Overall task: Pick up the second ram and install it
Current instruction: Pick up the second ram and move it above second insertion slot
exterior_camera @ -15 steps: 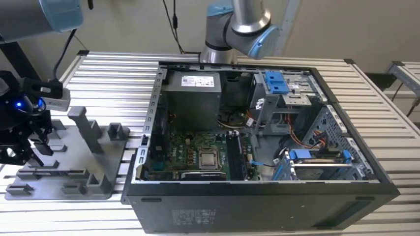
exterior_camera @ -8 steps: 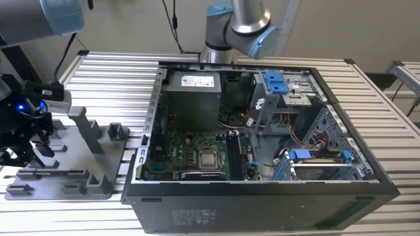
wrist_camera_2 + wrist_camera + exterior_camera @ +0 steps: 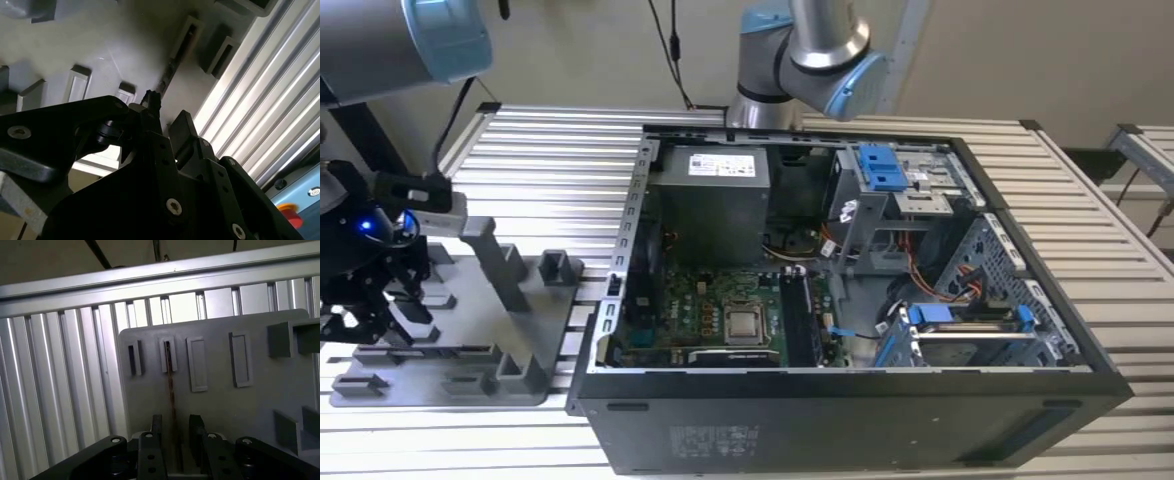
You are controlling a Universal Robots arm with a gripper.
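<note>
So the gripper [image 3: 175, 432] is sitting right down over the ram [image 3: 171, 390], low over the grey fixture [image 3: 250, 405]. In the first wrist view the ram stands on its thin edge and runs straight between the two fingers [image 3: 156, 426]. Its long axis heads away from the gripper into a little slotted block [image 3: 167, 356] at the far end. The fingers are spread, one on each side of the board with a sliver of gap either way, so I'd call it straddling, not pinching. The second wrist view has the same story from the side, with the ram [image 3: 167, 75] poking out past the fingertips toward its block. In the exterior view the gripper [image 3: 380, 300] is at the exterior view's left, over the fixture [image 3: 467, 392] on the slatted table [image 3: 547, 150]. The open case [image 3: 854, 405] with the green motherboard [image 3: 720, 310] is well apart toward the exterior view's right. A tall grey post [image 3: 487, 250] on the fixture stands between the gripper and the case, and the case wall is there too, so I'd reckon those are the things in the way.
</note>
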